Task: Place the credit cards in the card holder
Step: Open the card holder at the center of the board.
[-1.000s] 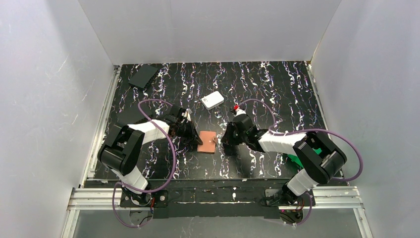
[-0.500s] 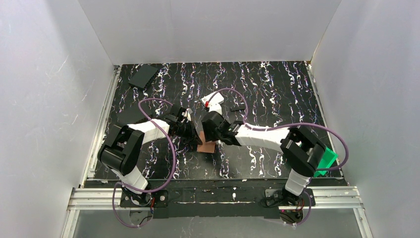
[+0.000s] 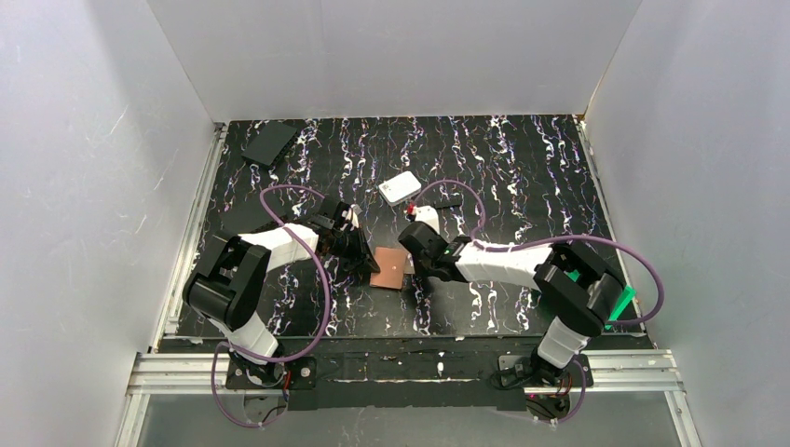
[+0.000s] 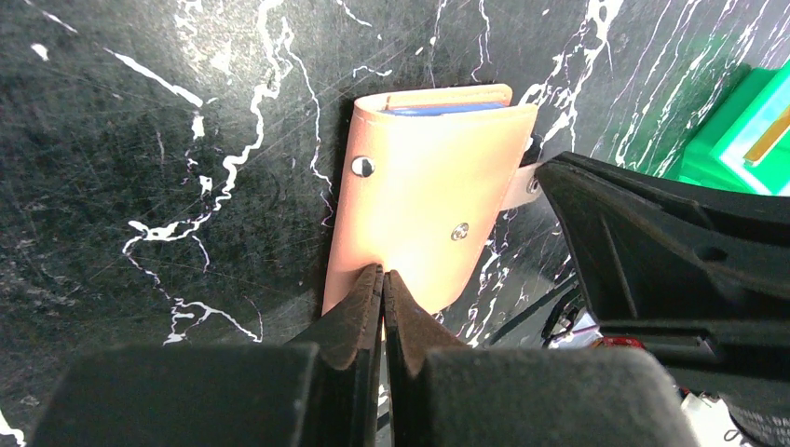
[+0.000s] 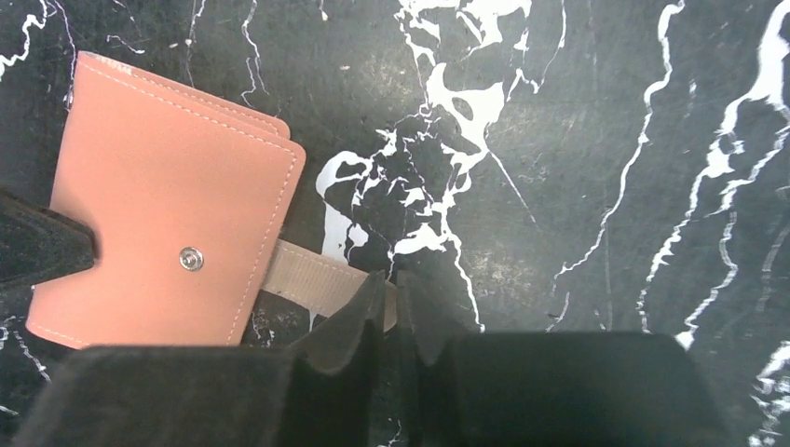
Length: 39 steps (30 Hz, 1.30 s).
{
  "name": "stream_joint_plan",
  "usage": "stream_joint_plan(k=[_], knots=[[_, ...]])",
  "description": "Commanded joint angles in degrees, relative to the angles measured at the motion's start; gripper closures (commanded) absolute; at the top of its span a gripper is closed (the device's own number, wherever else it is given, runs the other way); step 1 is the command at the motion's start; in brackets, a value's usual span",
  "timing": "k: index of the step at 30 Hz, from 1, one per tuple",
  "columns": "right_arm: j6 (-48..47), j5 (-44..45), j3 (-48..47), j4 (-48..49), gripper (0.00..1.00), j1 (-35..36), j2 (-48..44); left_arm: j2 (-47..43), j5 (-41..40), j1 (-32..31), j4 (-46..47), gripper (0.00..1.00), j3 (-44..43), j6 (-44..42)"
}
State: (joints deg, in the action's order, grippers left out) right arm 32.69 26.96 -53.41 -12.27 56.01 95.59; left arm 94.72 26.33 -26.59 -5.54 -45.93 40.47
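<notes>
The card holder point(image 3: 391, 268) is an orange-brown leather wallet lying folded on the black marbled table between my two arms. In the left wrist view the card holder point(image 4: 429, 214) shows two snap studs and a blue edge point(image 4: 447, 108) inside its far end. My left gripper point(image 4: 383, 275) is shut on its near edge, seen from above at its left side point(image 3: 366, 264). In the right wrist view the card holder point(image 5: 168, 242) has its tan snap tab point(image 5: 307, 277) pulled out to the right. My right gripper point(image 5: 391, 284) is shut on the tab's end, at the wallet's right side point(image 3: 416, 269). No loose credit card shows.
A white rounded box point(image 3: 400, 188) lies behind the wallet, with a small dark object point(image 3: 449, 201) to its right. A flat dark rectangle point(image 3: 270, 142) lies at the back left. A green bin point(image 3: 615, 303) sits at the front right, also in the left wrist view point(image 4: 745, 121). White walls surround the table.
My right arm swung left over the wallet, then drew back a little and now holds the snap tab. The wallet shifted slightly. The left gripper stayed at the wallet's left edge.
</notes>
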Motion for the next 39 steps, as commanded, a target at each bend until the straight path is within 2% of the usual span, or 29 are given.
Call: stream_joint_plan(k=[1, 2, 4, 10, 18, 22, 27, 30, 31, 33, 34, 36, 39], knots=[[-0.27, -9.62, 4.1, 9.92, 0.91, -2.96, -3.67, -1.62, -0.15, 0.05, -4.86, 1.0, -0.56, -1.61], [-0.54, -11.4, 4.64, 11.43, 0.98, -3.63, -4.17, -2.09, -0.09, 0.11, -4.91, 1.0, -0.56, -1.62], [-1.03, -13.58, 5.45, 13.88, 0.99, -4.66, -5.21, -3.06, -0.12, -0.01, -4.9, 0.98, -0.48, -1.86], [-4.1, -19.73, 7.47, 16.19, 0.99, -6.33, -10.92, -6.23, -0.41, 0.1, -7.08, 0.79, -1.97, -3.79], [-3.45, -29.77, 2.08, 13.56, 0.99, -6.17, -11.33, -16.89, -6.04, 2.42, -12.72, 0.38, -0.36, -5.9], [-3.45, -31.72, -1.4, 11.07, 0.99, -6.17, -9.44, -22.58, -6.57, 4.59, -14.61, 0.22, 0.64, -6.75], [-1.78, -32.77, -2.26, 10.78, 0.99, -6.09, -10.04, -22.02, 0.02, 4.86, -14.09, 0.18, 0.07, -7.07], [-0.43, -26.46, -3.8, 5.4, 0.99, -6.17, -11.14, -21.05, 0.99, 4.8, -13.45, 0.18, 0.39, -6.1], [-0.27, -22.49, -4.42, 2.17, 0.91, -6.17, -10.94, -20.69, 1.22, 4.79, -13.15, 0.18, 0.42, -6.03], [-0.21, -16.98, -5.23, -3.71, 0.63, -6.26, -9.39, -19.76, 1.22, 4.7, -13.09, 0.18, 0.09, -6.14], [-0.18, -15.56, -5.74, -5.53, 0.54, -6.26, -8.19, -19.16, 1.12, 4.7, -13.05, 0.18, -0.06, -6.12], [1.0, -14.67, -7.13, -8.78, 0.46, -6.26, -5.54, -17.98, 0.86, 4.18, -12.59, 0.18, -0.12, -5.83], [5.26, -13.29, -9.66, -10.67, 0.41, -5.27, -1.86, -16.46, 0.82, 3.08, -11.6, 0.17, -0.1, -5.24]])
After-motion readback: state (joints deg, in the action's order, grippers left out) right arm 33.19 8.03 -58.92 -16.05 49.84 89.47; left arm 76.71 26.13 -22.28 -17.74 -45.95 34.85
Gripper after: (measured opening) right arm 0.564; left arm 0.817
